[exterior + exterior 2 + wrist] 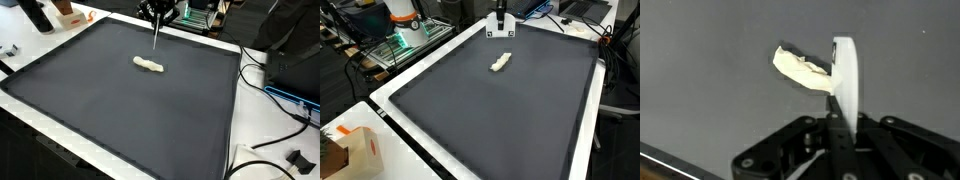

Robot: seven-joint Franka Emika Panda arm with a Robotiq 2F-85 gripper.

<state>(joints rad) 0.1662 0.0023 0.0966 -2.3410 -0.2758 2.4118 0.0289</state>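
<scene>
wrist view: gripper (843, 128) cut off by the bottom edge, its dark body out of focus; where its fingers meet the clamped white strip (844, 80) is blurred. the strip covers the right end of the cream lump (798, 70). in both exterior views the top edge cuts off the gripper, only its lower part showing, and the lump is too small to tell its material or make. in an exterior view a box (360, 152) runs off the bottom edge; the dark mat (520, 120) likewise.
</scene>
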